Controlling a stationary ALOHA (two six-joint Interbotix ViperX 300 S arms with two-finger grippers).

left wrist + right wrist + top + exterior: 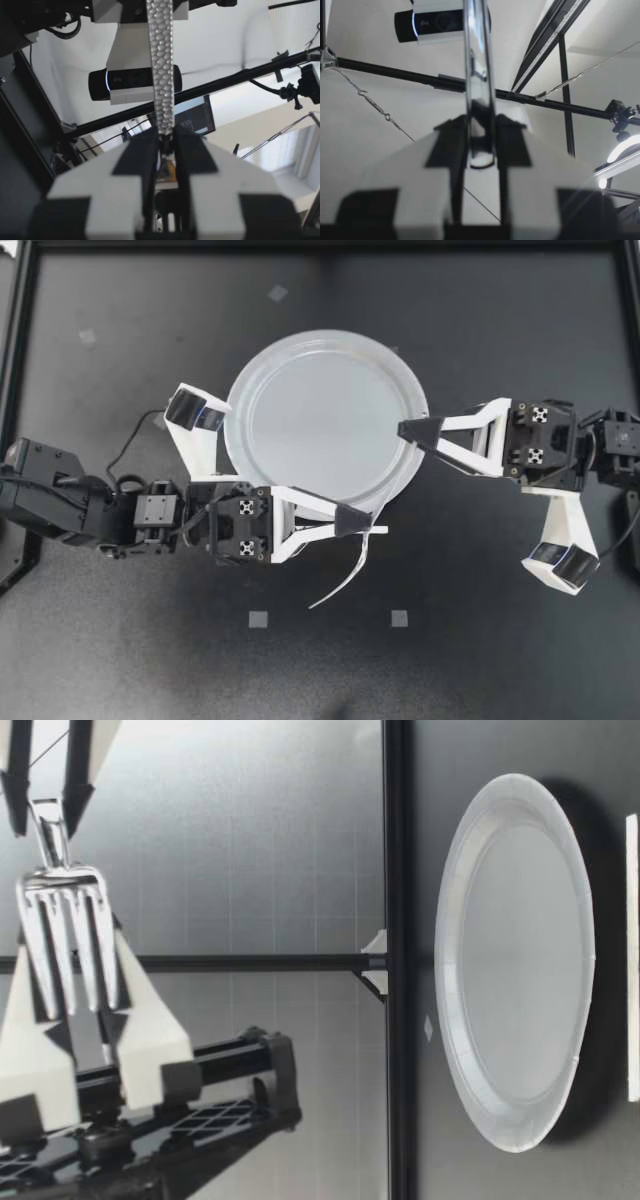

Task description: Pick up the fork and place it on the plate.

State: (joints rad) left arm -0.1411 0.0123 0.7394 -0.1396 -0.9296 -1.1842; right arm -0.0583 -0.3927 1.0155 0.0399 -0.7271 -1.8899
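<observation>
The white paper plate (320, 420) lies mid-table. My left gripper (358, 521) hovers by its front rim, and the fork (338, 582) slants from its tips toward the table's front. My right gripper (408, 429) hangs over the plate's right rim. The left wrist view shows the fork's dimpled handle (163, 75) pinched between shut fingers. In the right wrist view a shiny, round-ended handle (479, 100) stands between both pads, which are closing on it. High above the table, the fork's tines (65, 935) stick out from my left gripper, with its white fingers (150, 1040) behind.
The table is black with a dark frame rail (395, 960) at its edge. Two small grey tape squares (258, 619) (399, 618) sit near the front. Each arm's wrist camera (195, 410) (560, 565) juts out sideways.
</observation>
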